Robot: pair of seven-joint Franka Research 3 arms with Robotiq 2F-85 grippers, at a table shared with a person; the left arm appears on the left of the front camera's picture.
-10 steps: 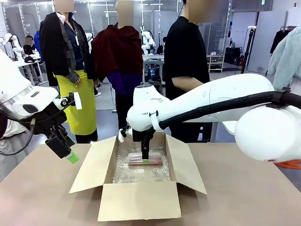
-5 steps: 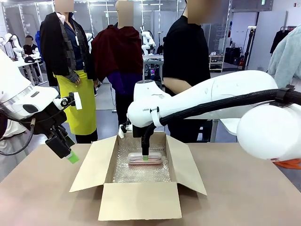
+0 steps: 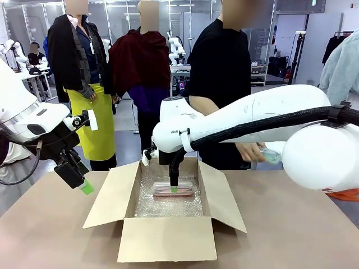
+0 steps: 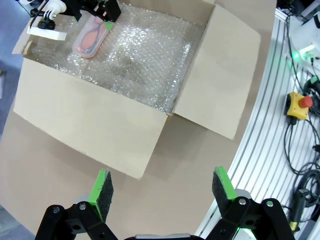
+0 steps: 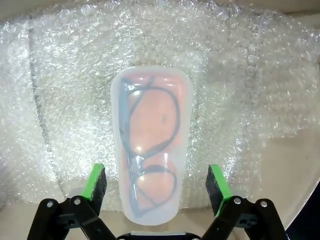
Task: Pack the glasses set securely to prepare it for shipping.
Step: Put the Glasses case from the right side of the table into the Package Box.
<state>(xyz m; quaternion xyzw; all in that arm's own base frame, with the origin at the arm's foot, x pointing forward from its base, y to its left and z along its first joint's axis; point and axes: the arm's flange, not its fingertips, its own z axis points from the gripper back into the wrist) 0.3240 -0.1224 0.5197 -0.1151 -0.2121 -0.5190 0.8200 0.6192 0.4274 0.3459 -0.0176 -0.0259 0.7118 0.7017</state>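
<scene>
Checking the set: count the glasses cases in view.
2. The pink case lies on bubble wrap in the box; a mint case is in the person's hand, partly hidden.

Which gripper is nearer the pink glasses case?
Right. The right gripper sits directly over the pink case, jaws open; the left gripper hangs outside the box, beyond its left flap.

Bright, even indoor light falls from overhead, leaving only soft shadows inside the cardboard box and under its flaps on the table. The bubble wrap glints with small white highlights, strongest in the right wrist view, where the pink case lies in crisp focus. Both wrist views bow outward at their edges
</scene>
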